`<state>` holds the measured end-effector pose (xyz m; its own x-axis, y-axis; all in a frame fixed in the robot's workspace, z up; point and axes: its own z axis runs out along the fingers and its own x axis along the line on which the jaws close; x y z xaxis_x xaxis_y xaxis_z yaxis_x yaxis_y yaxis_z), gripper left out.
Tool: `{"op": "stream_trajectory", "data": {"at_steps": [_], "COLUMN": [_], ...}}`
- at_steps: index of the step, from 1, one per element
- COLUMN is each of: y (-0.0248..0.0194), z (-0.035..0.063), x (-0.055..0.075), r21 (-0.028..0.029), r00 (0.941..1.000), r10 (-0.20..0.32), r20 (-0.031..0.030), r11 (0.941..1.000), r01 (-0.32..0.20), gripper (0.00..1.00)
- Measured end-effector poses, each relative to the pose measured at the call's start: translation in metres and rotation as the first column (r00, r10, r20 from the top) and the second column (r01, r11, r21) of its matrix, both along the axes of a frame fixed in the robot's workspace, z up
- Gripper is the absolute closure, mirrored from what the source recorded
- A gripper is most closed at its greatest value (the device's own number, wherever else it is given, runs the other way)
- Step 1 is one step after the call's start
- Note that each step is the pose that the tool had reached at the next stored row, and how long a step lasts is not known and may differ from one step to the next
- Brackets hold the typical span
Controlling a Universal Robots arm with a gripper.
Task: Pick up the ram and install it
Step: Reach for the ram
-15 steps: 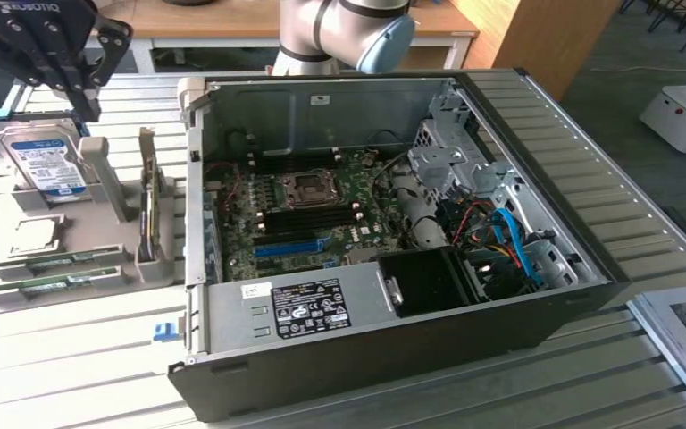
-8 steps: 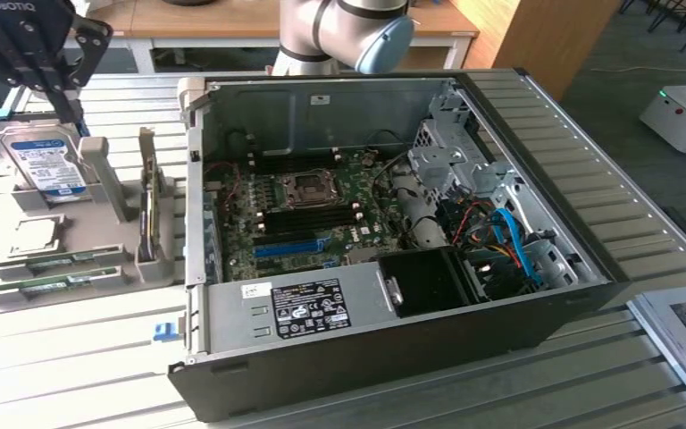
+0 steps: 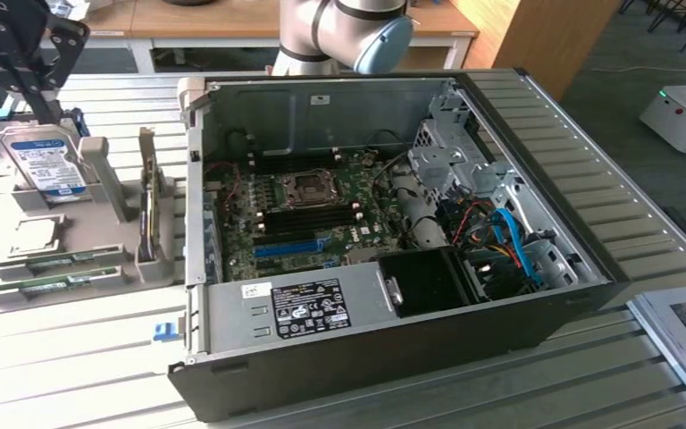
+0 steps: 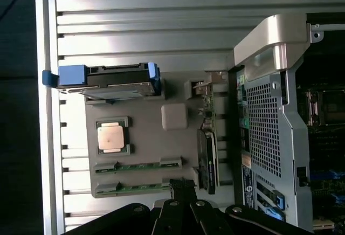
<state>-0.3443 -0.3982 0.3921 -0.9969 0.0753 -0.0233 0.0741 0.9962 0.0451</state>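
My gripper hangs high over the far end of the grey parts tray, at the exterior view's left, above the hard drive. In the wrist view the gripper has its jaws pressed together, pinching nothing.

The ram is in the tray, well apart from the fingers. Two green sticks lie flat, side by side, each in its own slot at the tray's near end. The far ram stick sits just beside the processor chip. The near ram stick lies next to it, close to the tray's near edge.

The hard drive stands upright in a blue-edged bracket at the tray's far end. A wider expansion card stands on edge along the side of the tray that faces the computer.

The computer case lies on its side with the panel off, just beside the tray at the exterior view's right. Both rest on the slatted aluminium table. Inside the case I can see the green motherboard with its processor socket toward the far side. The arm rises beyond the case's far edge.
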Motion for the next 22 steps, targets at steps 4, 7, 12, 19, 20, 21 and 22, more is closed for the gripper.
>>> {"op": "stream_trajectory", "data": {"at_steps": [4, 7, 12, 19, 20, 21, 22], "y": [0.0000, 0.0000, 0.0000, 0.0001, 0.0001, 0.0001, 0.0001], "z": [-0.0001, -0.0001, -0.0004, -0.0012, -0.0013, -0.0015, -0.0016], "x": [-0.008, -0.013, -0.022, -0.035, -0.037, -0.039, -0.041], "r21": [0.0000, -0.0001, 0.0000, -0.0003, -0.0002, -0.0002, -0.0002], "r00": [1.0000, 1.0000, 1.0000, 1.0000, 1.0000, 1.0000, 1.0000], "r10": [0.000, 0.000, 0.000, 0.000, 0.000, 0.000, 0.000], "r20": [0.0000, -0.0001, 0.0000, -0.0001, -0.0001, -0.0001, 0.0000], "r11": [1.0000, 1.0000, 1.0000, 1.0000, 1.0000, 1.0000, 1.0000], "r01": [0.000, 0.000, 0.000, 0.000, 0.000, 0.000, 0.000], "gripper": [0.90, 0.90, 0.90, 0.90, 0.90, 0.90, 0.90]}}
